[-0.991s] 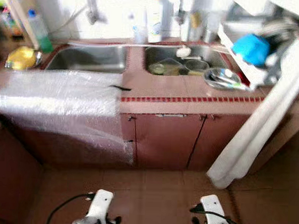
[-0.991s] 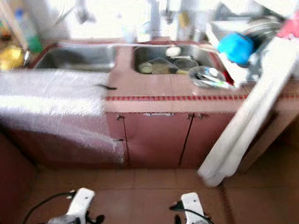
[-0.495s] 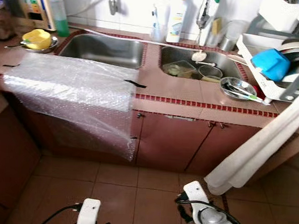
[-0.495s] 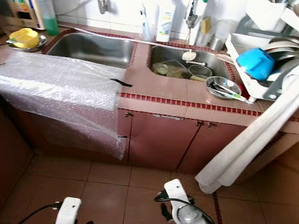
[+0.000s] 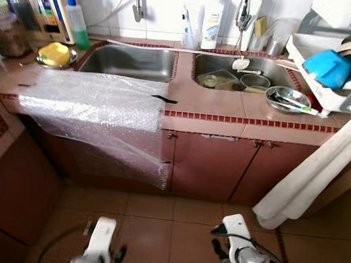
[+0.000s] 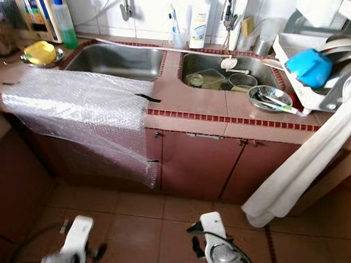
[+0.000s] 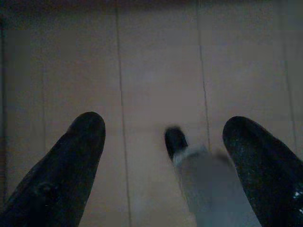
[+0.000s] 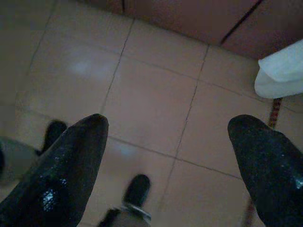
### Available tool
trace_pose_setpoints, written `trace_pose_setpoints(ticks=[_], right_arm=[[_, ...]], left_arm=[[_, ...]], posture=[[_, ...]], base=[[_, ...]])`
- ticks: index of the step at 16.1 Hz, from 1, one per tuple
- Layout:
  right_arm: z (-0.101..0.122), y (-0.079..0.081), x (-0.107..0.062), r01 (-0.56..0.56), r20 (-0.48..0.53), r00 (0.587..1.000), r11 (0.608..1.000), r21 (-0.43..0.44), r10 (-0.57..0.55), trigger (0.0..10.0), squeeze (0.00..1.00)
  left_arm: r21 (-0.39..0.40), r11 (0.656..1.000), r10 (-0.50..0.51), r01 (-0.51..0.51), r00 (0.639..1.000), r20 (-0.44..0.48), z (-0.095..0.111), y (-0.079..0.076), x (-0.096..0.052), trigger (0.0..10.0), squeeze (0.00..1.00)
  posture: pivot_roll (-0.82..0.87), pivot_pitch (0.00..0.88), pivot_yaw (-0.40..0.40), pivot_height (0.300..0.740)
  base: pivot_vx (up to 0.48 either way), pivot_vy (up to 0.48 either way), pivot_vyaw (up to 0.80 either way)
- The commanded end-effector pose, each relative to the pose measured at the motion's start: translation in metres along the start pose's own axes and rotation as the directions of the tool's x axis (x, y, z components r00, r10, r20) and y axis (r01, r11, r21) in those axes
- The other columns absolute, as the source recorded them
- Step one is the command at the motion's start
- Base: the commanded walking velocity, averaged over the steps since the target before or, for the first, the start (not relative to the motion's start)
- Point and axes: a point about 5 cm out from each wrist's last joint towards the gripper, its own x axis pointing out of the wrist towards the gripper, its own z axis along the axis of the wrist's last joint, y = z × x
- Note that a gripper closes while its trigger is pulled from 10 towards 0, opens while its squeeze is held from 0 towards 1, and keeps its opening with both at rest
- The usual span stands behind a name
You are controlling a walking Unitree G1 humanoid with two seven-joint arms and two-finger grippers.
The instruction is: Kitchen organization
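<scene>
A tiled kitchen counter [image 5: 223, 104] with a double sink stands ahead. The left basin [image 5: 132, 62] is bare. The right basin [image 5: 210, 63] holds a clear container [image 5: 215, 79] and a glass bowl [image 5: 253, 82]. A steel bowl [image 5: 287, 98] with utensils sits on the counter beside it. A blue bowl [image 5: 327, 68] rests in the dish rack [image 5: 317, 97] at the right. Both arms hang low over the floor tiles. My left gripper [image 7: 163, 127] and right gripper [image 8: 168, 123] are open and hold nothing.
A bubble wrap sheet [image 5: 100, 113] drapes over the counter's left part and its cabinet front. A yellow object in a steel dish [image 5: 55, 53], a green bottle [image 5: 78, 25] and a white bottle [image 5: 212, 22] line the back. White cloth [image 5: 313, 178] hangs at the right.
The camera has shifted and steadied, so the counter now looks sharper and sits a little further right. Both arms still hang low. Nothing on the counter has moved.
</scene>
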Motion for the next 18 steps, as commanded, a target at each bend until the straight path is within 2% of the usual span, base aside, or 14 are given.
trace_pose_setpoints(ticks=[1, 4, 5, 7, 8, 9, 11, 12, 13, 14, 15, 17, 18], right_arm=[[0.007, -0.002, 0.000, 0.015, 0.050, 0.999, 0.999, 0.049, -0.017, 10.0, 0.00], [0.030, -0.005, 0.000, 0.006, 0.184, 0.983, 0.996, 0.094, -0.024, 10.0, 0.00], [0.042, -0.006, -0.001, -0.009, 0.261, 0.965, 0.997, 0.074, -0.010, 10.0, 0.00], [0.069, -0.009, -0.011, -0.026, 0.445, 0.896, 0.999, 0.019, 0.015, 10.0, 0.00], [0.075, -0.011, -0.017, -0.028, 0.491, 0.871, 0.999, 0.017, 0.016, 10.0, 0.00], [0.080, -0.014, -0.031, -0.030, 0.555, 0.832, 0.999, 0.025, 0.011, 10.0, 0.00], [0.084, -0.019, -0.045, -0.035, 0.596, 0.803, 0.998, 0.055, -0.005, 10.0, 0.00], [0.089, -0.026, -0.061, -0.021, 0.630, 0.775, 0.997, 0.081, -0.035, 10.0, 0.00], [0.091, -0.029, -0.072, -0.008, 0.652, 0.757, 0.997, 0.081, -0.047, 10.0, 0.00], [0.093, -0.030, -0.082, -0.021, 0.665, 0.746, 0.996, 0.085, -0.041, 10.0, 0.00], [0.099, -0.039, -0.104, 0.003, 0.693, 0.716, 0.993, 0.116, -0.083, 10.0, 0.00], [0.111, -0.044, -0.122, 0.053, 0.734, 0.672, 0.994, 0.091, -0.103, 10.0, 0.00], [0.113, -0.049, -0.127, 0.088, 0.726, 0.678, 0.993, 0.077, -0.116, 10.0, 0.00]], left_arm=[[-0.020, 0.999, -0.026, 0.028, 0.997, 0.069, 0.017, -0.004, 0.002, 10.0, 0.00], [-0.067, 0.989, -0.113, 0.129, 0.973, 0.201, 0.044, -0.008, 0.003, 10.0, 0.00], [-0.035, 0.991, -0.115, 0.130, 0.952, 0.282, 0.058, -0.004, 0.001, 10.0, 0.00], [-0.042, 0.988, -0.114, 0.148, 0.889, 0.444, 0.076, 0.006, -0.009, 10.0, 0.00], [-0.041, 0.988, -0.110, 0.151, 0.855, 0.506, 0.083, 0.008, -0.016, 10.0, 0.00], [0.005, 0.992, -0.102, 0.124, 0.791, 0.603, 0.093, 0.007, -0.034, 10.0, 0.00], [0.030, 0.993, -0.103, 0.111, 0.738, 0.667, 0.101, 0.003, -0.051, 10.0, 0.00], [0.108, 0.994, -0.074, -0.010, 0.666, 0.742, 0.112, 0.005, -0.066, 10.0, 0.00], [0.141, 0.981, -0.029, -0.132, 0.622, 0.783, 0.118, 0.009, -0.077, 10.0, 0.00], [0.075, 0.982, 0.044, -0.173, 0.597, 0.801, 0.123, 0.018, -0.085, 10.0, 0.00], [0.092, 0.978, 0.027, -0.187, 0.552, 0.833, 0.140, 0.018, -0.111, 10.0, 0.13], [0.174, 0.969, -0.051, -0.176, 0.546, 0.836, 0.142, 0.009, -0.121, 10.0, 0.06], [0.175, 0.971, -0.052, -0.160, 0.575, 0.816, 0.134, 0.008, -0.119, 10.0, 0.00]], posture=[[0.04, 0.000, 0.054, 0.740], [0.02, 0.000, 0.061, 0.740], [0.02, 0.000, 0.059, 0.740], [0.01, 0.000, 0.056, 0.740], [0.01, 0.000, 0.055, 0.740], [0.01, 0.000, 0.056, 0.740], [0.01, 0.000, 0.059, 0.740], [0.00, 0.000, 0.067, 0.740], [0.00, 0.000, 0.067, 0.740], [-0.01, 0.000, 0.083, 0.740], [-0.02, 0.000, 0.095, 0.740], [-0.02, 0.000, 0.098, 0.740], [-0.03, 0.000, 0.091, 0.740]], base=[[0.000, 0.000, 0.00], [0.000, 0.000, 0.00], [0.000, 0.000, 0.00], [0.000, 0.000, 0.00], [0.000, 0.000, 0.00], [0.000, 0.000, 0.00], [0.000, 0.000, 0.00], [0.000, 0.000, 0.00], [0.000, 0.000, 0.00], [0.000, 0.000, 0.00], [0.000, 0.000, 0.00], [0.000, 0.000, 0.00], [0.000, 0.000, 0.00]])
